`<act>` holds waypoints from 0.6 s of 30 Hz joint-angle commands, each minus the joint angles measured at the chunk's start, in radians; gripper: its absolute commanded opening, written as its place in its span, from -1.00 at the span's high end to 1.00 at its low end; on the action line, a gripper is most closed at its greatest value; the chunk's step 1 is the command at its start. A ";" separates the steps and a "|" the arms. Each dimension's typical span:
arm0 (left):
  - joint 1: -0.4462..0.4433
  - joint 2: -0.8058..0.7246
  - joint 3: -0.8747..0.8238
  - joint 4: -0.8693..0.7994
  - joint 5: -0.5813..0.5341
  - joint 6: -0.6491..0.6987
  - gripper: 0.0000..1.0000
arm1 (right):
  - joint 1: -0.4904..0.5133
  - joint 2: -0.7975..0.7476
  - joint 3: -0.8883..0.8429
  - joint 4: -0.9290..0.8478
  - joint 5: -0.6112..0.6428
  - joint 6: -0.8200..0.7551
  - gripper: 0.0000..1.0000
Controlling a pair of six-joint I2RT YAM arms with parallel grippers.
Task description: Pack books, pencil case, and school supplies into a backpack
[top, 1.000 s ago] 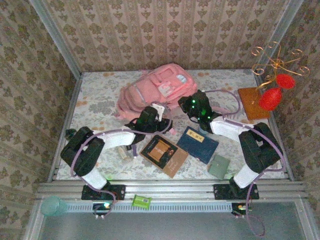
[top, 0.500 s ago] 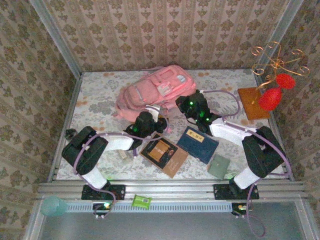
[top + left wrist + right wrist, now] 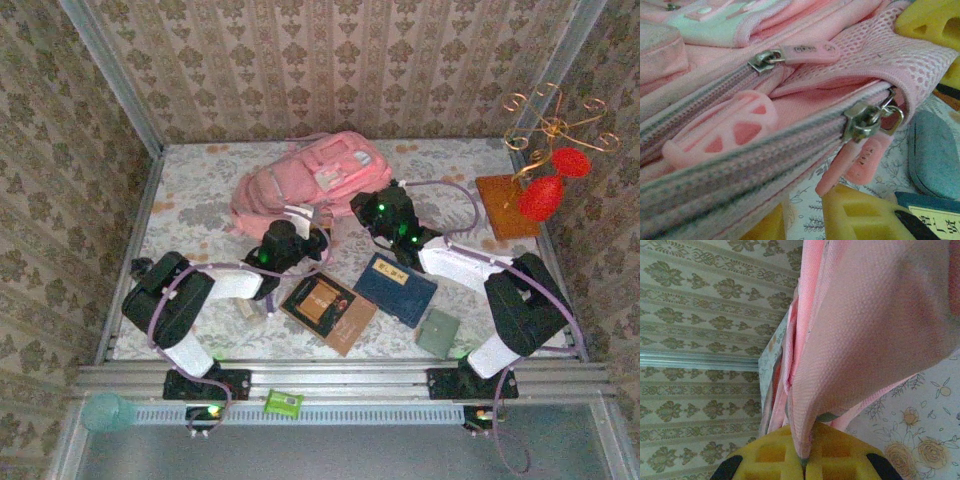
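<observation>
The pink backpack (image 3: pixel 305 178) lies at the back middle of the table. My right gripper (image 3: pixel 372 207) (image 3: pixel 807 460) is at its right end, shut on a fold of its pink fabric (image 3: pixel 860 340). My left gripper (image 3: pixel 298 226) (image 3: pixel 807 220) sits at its near edge, open, with the backpack's zips between the yellow fingers (image 3: pixel 867 215). A pink zip pull (image 3: pixel 840 172) hangs against the tip of the right finger. The brown-black book (image 3: pixel 328 310) and the navy book (image 3: pixel 396 287) lie flat in front. A grey-green flat pouch (image 3: pixel 437 332), seemingly the pencil case, lies near the front right. Small school supplies (image 3: pixel 254 303) lie beside my left forearm.
A brown board (image 3: pixel 505 205) with a gold wire stand and red ornaments (image 3: pixel 545 195) is at the back right. Papered walls close the table in on three sides. A grey-blue soft object (image 3: pixel 935 155) lies right of the zip in the left wrist view.
My left gripper is still at the backpack's edge. The backpack has shifted slightly left. The right gripper stays shut on the fabric.
</observation>
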 commanded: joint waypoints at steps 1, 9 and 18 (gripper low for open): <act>0.033 -0.025 -0.015 0.112 0.032 -0.010 0.50 | 0.009 -0.049 0.012 0.060 0.033 -0.014 1.00; 0.039 -0.019 0.008 0.123 0.076 -0.014 0.40 | 0.010 -0.045 -0.001 0.058 0.036 -0.014 1.00; 0.040 -0.011 0.031 0.108 0.075 -0.018 0.50 | 0.012 -0.042 -0.010 0.049 0.034 -0.019 1.00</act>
